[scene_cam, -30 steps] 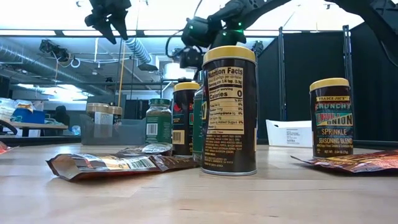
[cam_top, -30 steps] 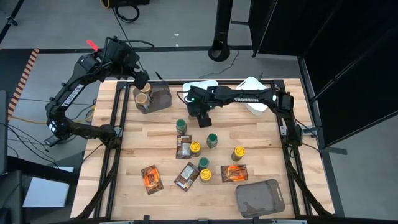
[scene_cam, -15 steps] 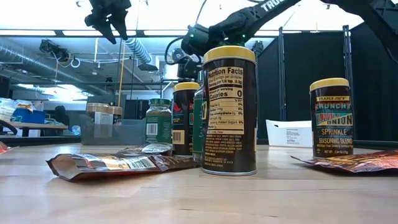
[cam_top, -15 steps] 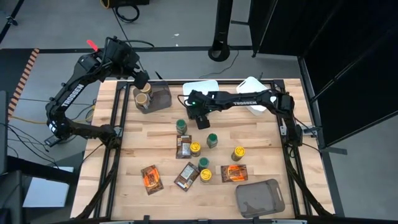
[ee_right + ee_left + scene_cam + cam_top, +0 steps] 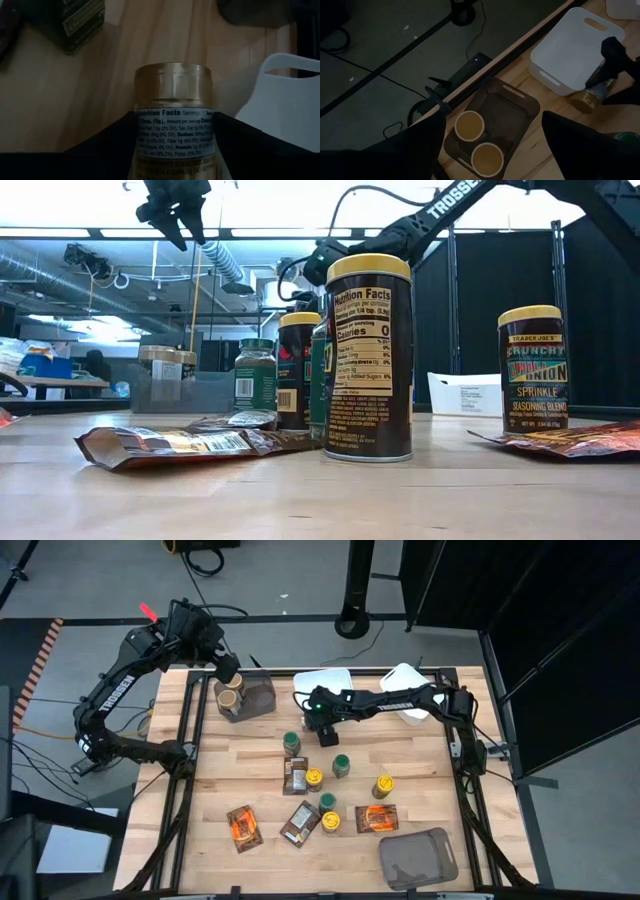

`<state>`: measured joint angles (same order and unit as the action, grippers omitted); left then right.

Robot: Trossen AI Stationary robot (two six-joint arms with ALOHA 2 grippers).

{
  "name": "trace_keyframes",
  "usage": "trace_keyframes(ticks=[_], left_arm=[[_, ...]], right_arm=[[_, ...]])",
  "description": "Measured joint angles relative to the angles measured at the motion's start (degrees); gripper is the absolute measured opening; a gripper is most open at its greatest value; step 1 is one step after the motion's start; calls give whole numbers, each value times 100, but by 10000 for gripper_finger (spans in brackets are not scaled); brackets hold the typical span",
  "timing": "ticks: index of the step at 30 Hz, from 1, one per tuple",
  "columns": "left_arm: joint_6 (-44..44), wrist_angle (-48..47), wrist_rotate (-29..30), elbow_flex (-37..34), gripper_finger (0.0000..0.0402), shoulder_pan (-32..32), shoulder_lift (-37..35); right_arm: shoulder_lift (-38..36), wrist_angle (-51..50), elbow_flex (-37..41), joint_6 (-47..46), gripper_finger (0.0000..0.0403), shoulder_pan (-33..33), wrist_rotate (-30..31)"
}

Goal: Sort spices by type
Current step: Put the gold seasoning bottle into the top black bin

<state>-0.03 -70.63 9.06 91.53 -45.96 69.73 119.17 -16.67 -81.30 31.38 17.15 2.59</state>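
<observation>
Here the right pincer (image 5: pixel 172 150) grips a gold-lidded jar (image 5: pixel 174 120), held tilted.

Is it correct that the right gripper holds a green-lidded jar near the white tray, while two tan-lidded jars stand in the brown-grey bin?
Not quite: the jar in the right gripper has a tan, gold-coloured lid, not green, as the right wrist view shows. The rest holds: it is near the white tray, and two tan-lidded jars stand in the brown-grey bin.

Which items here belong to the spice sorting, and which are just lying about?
Job items:
- right gripper, shut on gold-lidded jar
- two tan-lidded jars in brown-grey bin
- green-lidded jar
- yellow-lidded jar
- orange packet
- brown packet
- empty grey bin

Lying about:
- white tray
- left gripper, waiting above the bin
</observation>
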Motion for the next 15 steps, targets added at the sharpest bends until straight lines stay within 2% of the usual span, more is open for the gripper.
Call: trace_keyframes(ticks=[8,15], left_arm=[[0,1,0,0,337,-1,0],[-11,3,0,0,337,0,0]], right_arm=[[125,-32,-29,-60,260,54,11],[110,-578,-43,-334,259,48,94]])
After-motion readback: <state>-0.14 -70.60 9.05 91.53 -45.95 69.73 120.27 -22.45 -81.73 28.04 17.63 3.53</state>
